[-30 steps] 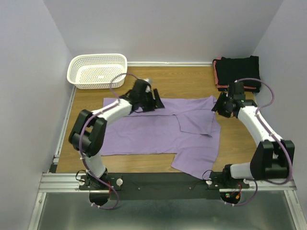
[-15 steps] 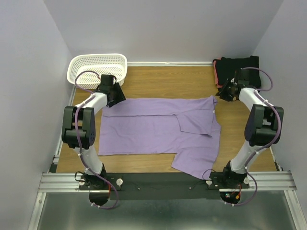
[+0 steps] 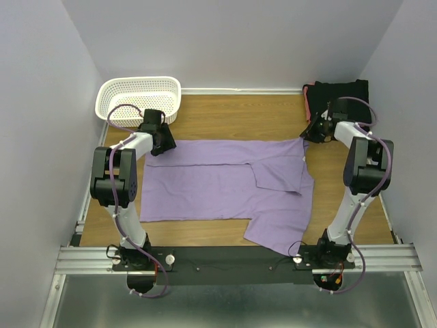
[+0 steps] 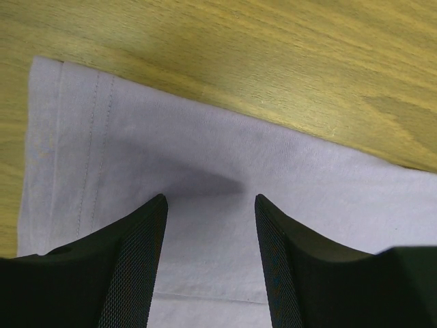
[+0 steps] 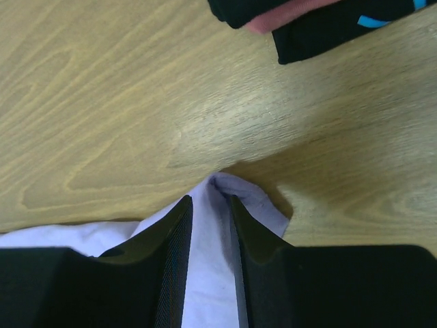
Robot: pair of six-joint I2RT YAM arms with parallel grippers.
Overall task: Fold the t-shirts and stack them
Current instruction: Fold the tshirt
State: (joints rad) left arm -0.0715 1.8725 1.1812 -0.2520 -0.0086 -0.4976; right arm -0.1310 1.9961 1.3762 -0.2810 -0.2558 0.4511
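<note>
The lavender t-shirt lies spread on the wooden table, one sleeve folded over at its right. My left gripper is open over the shirt's far-left corner; in the left wrist view its fingers straddle flat cloth near the hem. My right gripper is at the far-right corner; in the right wrist view its fingers are close together with a ridge of lavender cloth between them. Folded black shirts with a coral-red edge sit at the back right.
A white mesh basket stands at the back left, just behind my left gripper. Walls close in the table on the left, back and right. The black stack lies just behind my right gripper.
Over the last second both arms swung outward from the shirt's middle to its far corners. In the last half second the right gripper shifted slightly left onto the corner.
</note>
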